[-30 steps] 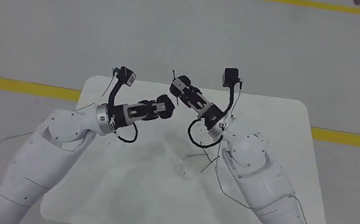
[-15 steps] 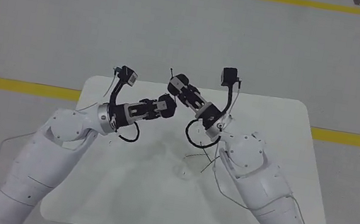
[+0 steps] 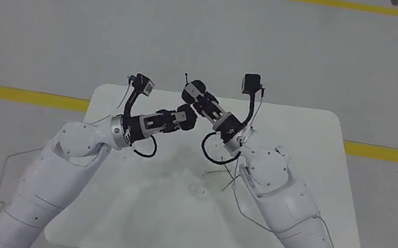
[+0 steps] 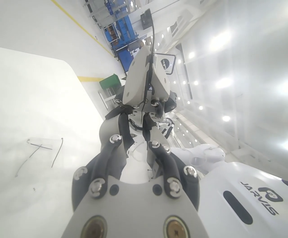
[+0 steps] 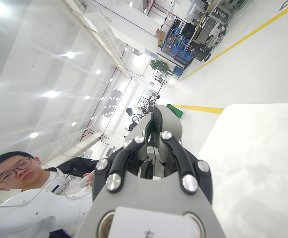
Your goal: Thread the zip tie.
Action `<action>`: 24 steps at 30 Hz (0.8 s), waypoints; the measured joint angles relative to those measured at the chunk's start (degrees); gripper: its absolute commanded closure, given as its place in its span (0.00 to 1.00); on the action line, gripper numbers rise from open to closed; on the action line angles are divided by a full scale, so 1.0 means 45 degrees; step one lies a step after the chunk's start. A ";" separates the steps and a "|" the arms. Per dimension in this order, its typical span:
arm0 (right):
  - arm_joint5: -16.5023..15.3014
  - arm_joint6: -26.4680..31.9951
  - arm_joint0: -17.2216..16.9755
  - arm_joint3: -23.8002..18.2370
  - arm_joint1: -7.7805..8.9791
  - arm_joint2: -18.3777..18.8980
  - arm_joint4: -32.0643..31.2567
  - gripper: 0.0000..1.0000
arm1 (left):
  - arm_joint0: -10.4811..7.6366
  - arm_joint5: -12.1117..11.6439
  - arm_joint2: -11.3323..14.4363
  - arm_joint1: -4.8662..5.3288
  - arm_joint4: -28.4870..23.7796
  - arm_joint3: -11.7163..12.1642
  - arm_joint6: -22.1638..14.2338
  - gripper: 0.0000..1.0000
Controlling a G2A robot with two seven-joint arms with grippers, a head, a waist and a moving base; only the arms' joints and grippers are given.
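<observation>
On the table point(image 3: 315, 143), near its middle and closest to the robot, lie a few loose ties point(image 3: 226, 178), thin dark strips crossing one another. Above the table, farther out toward its far edge, the two grippers meet nose to nose. The left gripper point(image 3: 188, 115) hangs over the table with its dark fingers point(image 4: 123, 130) a narrow way apart, gripping nothing. The lower end of the zip tie point(image 4: 151, 42) reaches into that gap beside one finger; whether it touches cannot be told. Just beyond, over the table's far edge, the right gripper point(image 3: 188, 91) is clamped tight on the zip tie's middle, the strap running straight between its pale fingers point(image 4: 135, 76). The tie's blocky head pokes out past those fingertips, farthest from the table's near edge.
</observation>
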 measured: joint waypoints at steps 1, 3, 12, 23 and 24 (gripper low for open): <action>-0.0002 0.0010 -0.0006 -0.0001 -0.0008 0.0001 -0.0023 1.00 | 0.0006 0.0000 -0.0014 -0.0019 -0.0008 0.0006 -0.0015 0.89; 0.0016 0.0035 -0.0023 -0.0010 -0.0025 0.0008 -0.0088 1.00 | 0.0028 0.0000 -0.0047 -0.0063 -0.0022 0.0009 -0.0054 0.91; 0.0048 0.0055 -0.0161 -0.0119 -0.0088 0.0095 -0.0273 1.00 | 0.0189 0.0000 -0.0205 -0.0225 -0.0038 -0.0017 -0.0223 1.00; 0.0092 0.0041 -0.0342 -0.0243 -0.0155 0.0215 -0.0425 0.00 | 0.0410 0.0000 -0.0419 -0.0370 -0.0090 -0.0130 -0.0452 1.00; 0.0102 0.0043 -0.0363 -0.0266 -0.0161 0.0232 -0.0439 0.00 | 0.0435 0.0000 -0.0444 -0.0383 -0.0103 -0.0138 -0.0486 1.00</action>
